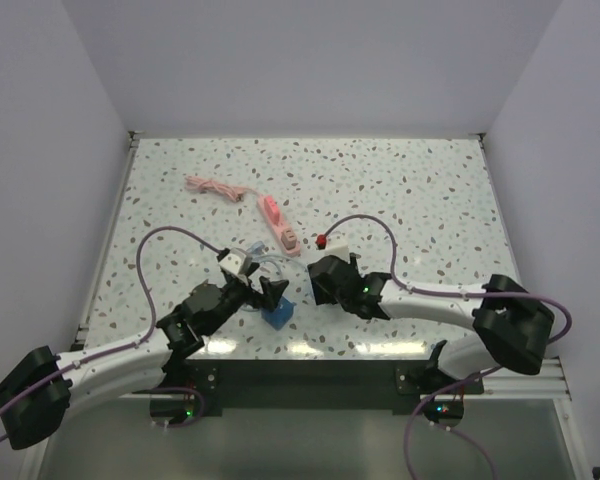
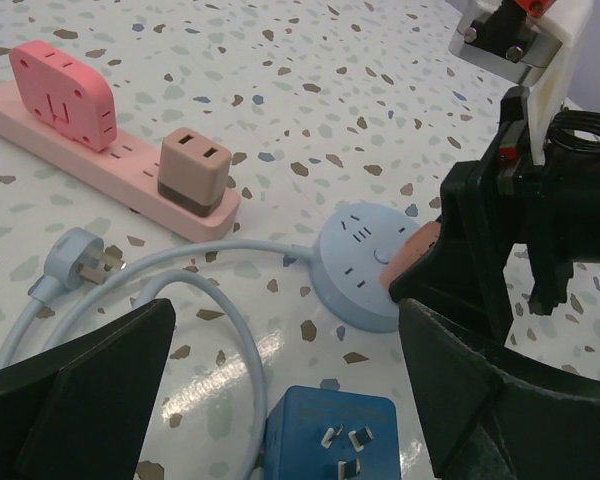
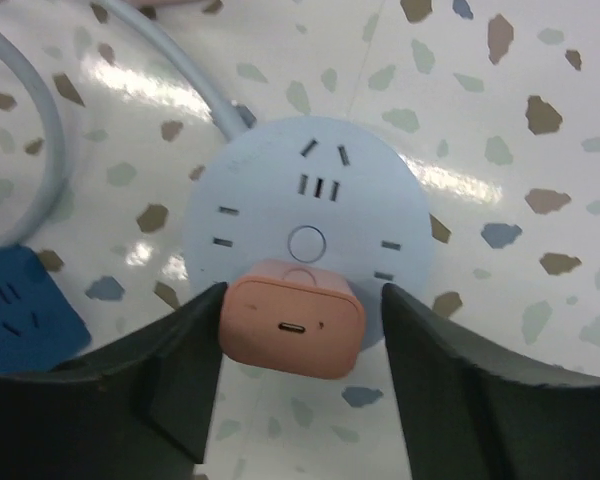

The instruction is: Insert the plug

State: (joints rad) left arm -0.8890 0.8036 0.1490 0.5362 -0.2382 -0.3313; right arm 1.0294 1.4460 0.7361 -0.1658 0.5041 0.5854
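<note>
A salmon-pink plug [image 3: 292, 318] sits in the near edge of a round light-blue socket [image 3: 300, 210] on the speckled table. My right gripper [image 3: 302, 300] is open around the plug: the left finger touches its side, and the right finger stands a little off it. In the left wrist view the plug [image 2: 412, 258] and socket [image 2: 355, 245] show beside the right gripper's black fingers [image 2: 480, 240]. My left gripper [image 2: 285, 320] is wide open and empty, well above a blue cube adapter [image 2: 330, 440] lying prongs up.
A pink power strip [image 1: 280, 225] lies behind, holding a pink adapter [image 2: 60, 92] and a tan plug [image 2: 194, 170]. The socket's pale cable loops to a grey-blue plug [image 2: 75, 262]. A pink cable [image 1: 215, 187] lies at the back left. The blue cube [image 1: 278, 314] is near the table's front edge.
</note>
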